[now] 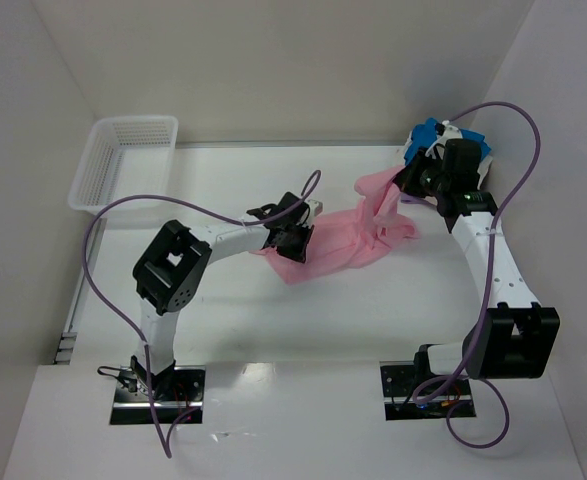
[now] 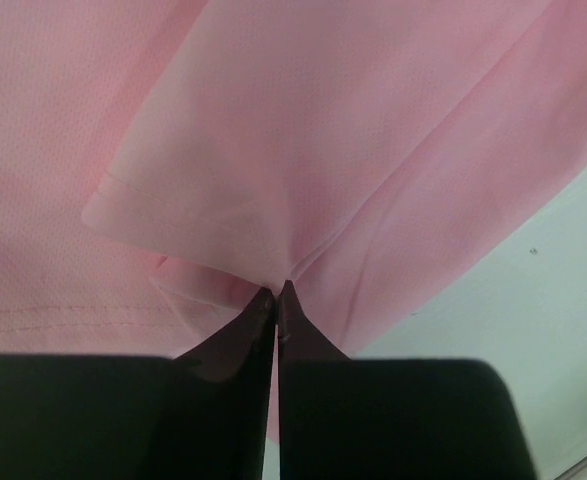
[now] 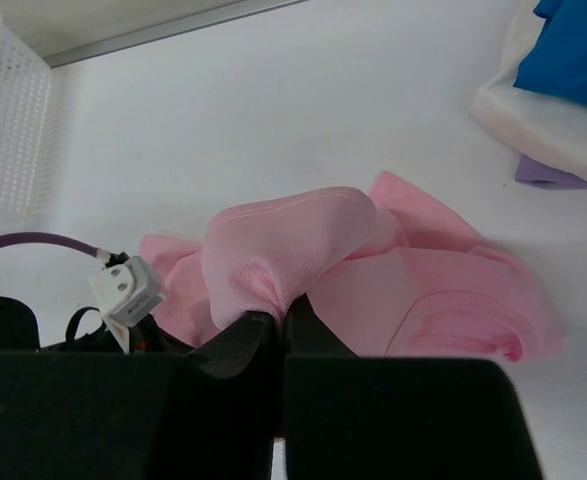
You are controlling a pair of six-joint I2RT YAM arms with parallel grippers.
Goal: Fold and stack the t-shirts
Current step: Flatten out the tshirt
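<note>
Surface: a white table (image 1: pixel 303 330) closed in by plain white walls (image 1: pixel 273 60) on three sides; the arm bases sit at its near edge.
Left gripper (image 1: pixel 293 238): clenched on a small fold of the pink t-shirt (image 1: pixel 348 240), near the middle of the table. In the left wrist view the fingertips (image 2: pixel 263 305) meet with cloth between them, just beside a sleeve hem.
Pink t-shirt: crumpled, not folded, it lies from the middle of the table toward the far right corner. One end is at each gripper.
Right gripper (image 1: pixel 410 183): closed on a bunched part of the pink t-shirt at its far right end, which it holds up off the table.
How it handles: I judge the cloth light, thin and very soft. It keeps no shape and sags between two grips. It is not fragile, but a small pinch may slip.
Where to hold: better at a hem, a shoulder or a corner, one per gripper, so it can be spread flat.
Far right corner: the blue t-shirt (image 1: pixel 426 135) lies in a heap on the white t-shirt (image 3: pixel 533 110).
Far left corner: a white mesh basket (image 1: pixel 103 170).
</note>
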